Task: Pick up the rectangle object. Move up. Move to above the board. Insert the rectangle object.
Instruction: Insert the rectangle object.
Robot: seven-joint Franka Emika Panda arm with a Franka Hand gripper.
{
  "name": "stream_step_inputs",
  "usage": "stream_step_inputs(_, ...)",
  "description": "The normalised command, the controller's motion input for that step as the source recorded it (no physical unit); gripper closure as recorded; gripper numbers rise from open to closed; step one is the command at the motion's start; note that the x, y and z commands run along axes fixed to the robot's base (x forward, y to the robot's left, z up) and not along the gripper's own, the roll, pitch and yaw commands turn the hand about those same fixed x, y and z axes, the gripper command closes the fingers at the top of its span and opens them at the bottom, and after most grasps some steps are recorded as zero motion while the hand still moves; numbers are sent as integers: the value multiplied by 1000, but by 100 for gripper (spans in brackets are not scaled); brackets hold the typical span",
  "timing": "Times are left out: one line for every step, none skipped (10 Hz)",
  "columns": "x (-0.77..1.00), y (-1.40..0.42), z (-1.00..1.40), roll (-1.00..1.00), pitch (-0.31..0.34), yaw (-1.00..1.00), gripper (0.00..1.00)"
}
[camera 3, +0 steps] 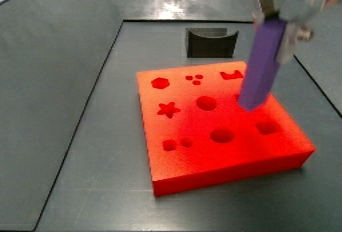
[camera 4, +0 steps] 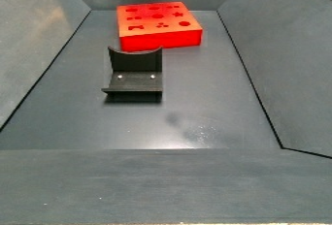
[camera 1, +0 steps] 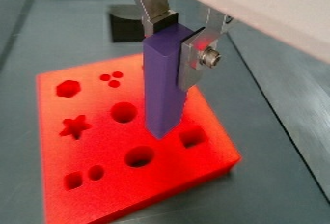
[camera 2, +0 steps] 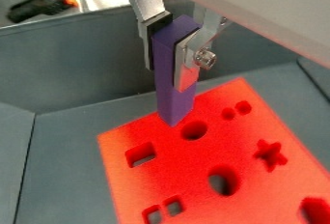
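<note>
Board [camera 3: 221, 141] sits on the grey floor [camera 3: 80, 126], star hole [camera 3: 168, 109] at its left side in a side view, square hole [camera 3: 269, 128] toward the right. Bar [camera 3: 261, 66] hangs upright over the board's right part, lower end well above the top face; no contact. Gripper [camera 1: 178, 37] above, jaws clamped on the bar's upper end. Fixture [camera 4: 134, 74] stands apart from the board.

A slim purple bar [camera 1: 165, 83] hangs upright in the gripper [camera 1: 180, 37], its lower end over a thick red-orange board [camera 3: 201, 166] with shaped holes, lying flat on the floor.
</note>
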Motion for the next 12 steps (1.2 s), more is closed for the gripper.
stream_step_inputs(609,0,-363,86,-31,-569,100)
stream_step_inputs(626,0,-337,77,-24,-554,100)
stream_step_inputs(577,0,-317,70,-20,-597,100)
stream_step_inputs(574,0,-343,84,-19,-600,100)
stream_step_inputs(609,0,-343,97,-6,-571,100)
stream_step_inputs(634,0,-346,109,-4,-546,100)
stream_step_inputs(611,31,-289,109,0,-534,100)
stream_step_inputs(560,86,-146,93,7,-520,100)
stream_step_inputs(537,0,0,136,137,-349,100)
stream_step_inputs(394,0,0,160,129,-163,100)
stream_step_inputs(280,0,-157,160,80,0,100)
stream_step_inputs(0,0,-269,144,0,200,100)
